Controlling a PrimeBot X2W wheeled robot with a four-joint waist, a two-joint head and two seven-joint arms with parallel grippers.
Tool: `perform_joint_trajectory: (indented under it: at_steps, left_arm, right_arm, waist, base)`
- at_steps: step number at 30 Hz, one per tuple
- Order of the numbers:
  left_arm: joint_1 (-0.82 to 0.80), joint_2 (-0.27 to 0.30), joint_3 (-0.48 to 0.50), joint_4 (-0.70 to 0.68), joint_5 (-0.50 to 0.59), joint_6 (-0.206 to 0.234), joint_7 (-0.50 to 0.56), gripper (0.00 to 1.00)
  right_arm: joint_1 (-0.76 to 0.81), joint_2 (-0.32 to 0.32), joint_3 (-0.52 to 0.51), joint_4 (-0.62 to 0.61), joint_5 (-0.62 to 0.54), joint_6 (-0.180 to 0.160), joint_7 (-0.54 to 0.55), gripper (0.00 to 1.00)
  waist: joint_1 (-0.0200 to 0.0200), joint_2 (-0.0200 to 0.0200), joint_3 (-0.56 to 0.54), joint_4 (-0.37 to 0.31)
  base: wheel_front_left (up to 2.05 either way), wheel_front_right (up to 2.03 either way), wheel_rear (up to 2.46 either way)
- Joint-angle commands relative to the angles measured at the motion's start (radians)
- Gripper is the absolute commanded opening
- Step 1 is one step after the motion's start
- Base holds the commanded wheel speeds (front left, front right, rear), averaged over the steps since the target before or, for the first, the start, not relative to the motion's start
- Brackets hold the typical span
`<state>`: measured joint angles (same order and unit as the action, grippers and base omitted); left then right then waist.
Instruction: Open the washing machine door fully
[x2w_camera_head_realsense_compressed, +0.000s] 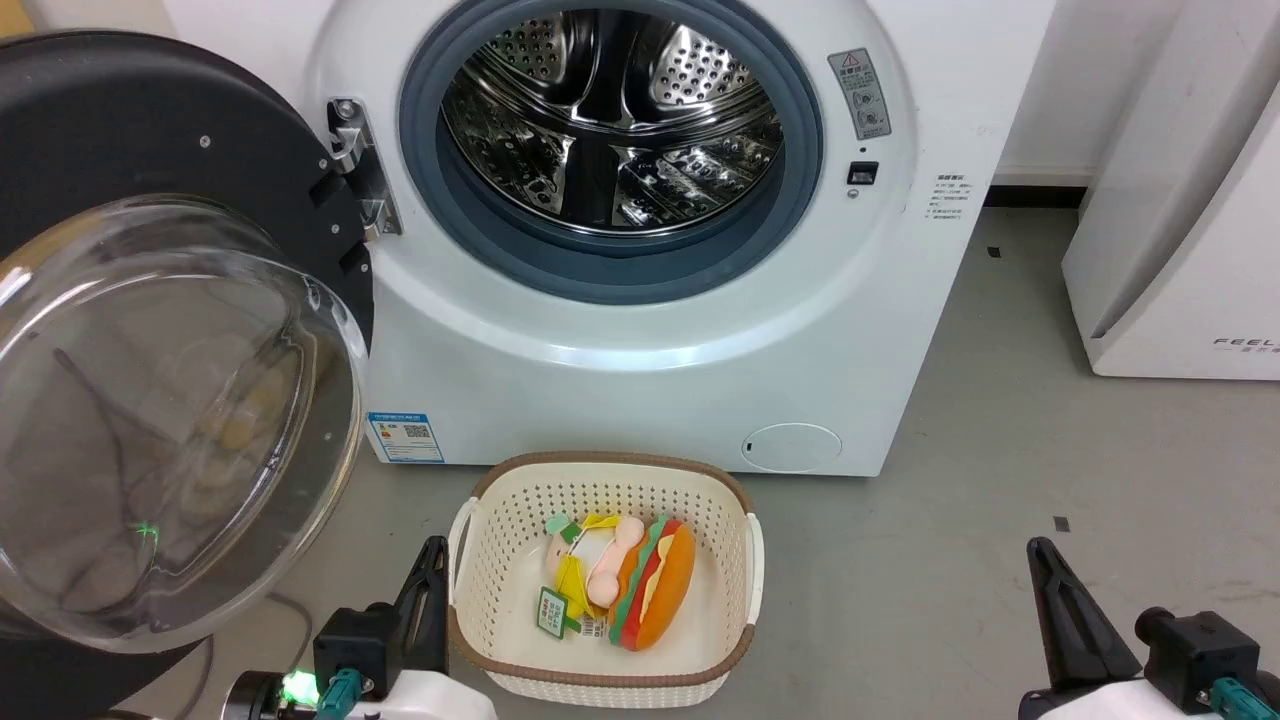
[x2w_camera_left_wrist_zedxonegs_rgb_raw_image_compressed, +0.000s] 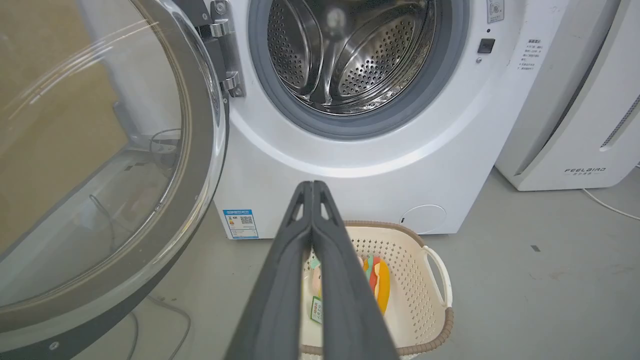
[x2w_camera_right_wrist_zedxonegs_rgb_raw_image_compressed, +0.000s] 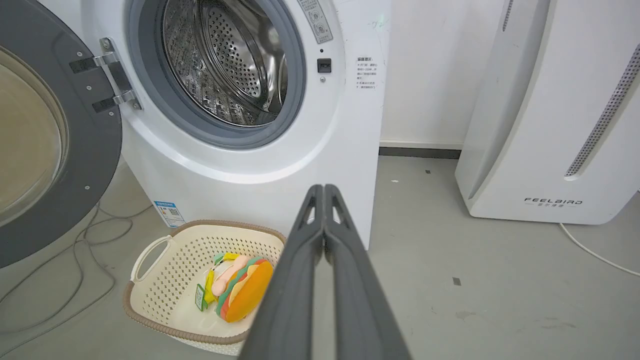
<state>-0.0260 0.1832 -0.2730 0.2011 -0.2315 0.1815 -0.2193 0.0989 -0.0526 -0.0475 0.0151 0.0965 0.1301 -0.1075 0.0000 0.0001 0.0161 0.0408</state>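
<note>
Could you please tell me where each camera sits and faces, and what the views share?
Head view: on the head, looking down at the washing machine, door and basket; left gripper and right gripper at bottom corners.
Left wrist view: on the left wrist, along its shut fingers toward the machine.
Right wrist view: on the right wrist, along its shut fingers, further right.
All share machine, door and basket.

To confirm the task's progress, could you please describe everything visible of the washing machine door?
The washing machine door is a large round black frame, plastic by its look, with small screws, around a clear bulging glass bowl. It stands swung wide open at the left of the washing machine, held by a metal hinge. Nothing else touches it.
</note>
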Motion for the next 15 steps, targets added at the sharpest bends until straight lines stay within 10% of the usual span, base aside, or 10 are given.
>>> perform_joint_trajectory:
  at_steps: [1, 15]
  left_arm:
    - [0.001, -0.002, 0.008, -0.006, 0.008, -0.006, 0.006, 0.00]
    - [0.004, -0.016, 0.036, -0.027, 0.032, -0.025, 0.029, 0.00]
  right_arm:
    - [-0.003, 0.000, 0.001, -0.001, -0.003, 0.000, 0.004, 0.00]
    - [-0.013, 0.000, 0.006, -0.002, -0.013, 0.000, 0.015, 0.00]
  waist:
    - [0.0000, -0.0001, 0.000, -0.001]
    - [0.0000, -0.0001, -0.002, -0.005]
  base:
    - [0.00, 0.00, 0.00]
    - [0.00, 0.00, 0.00]
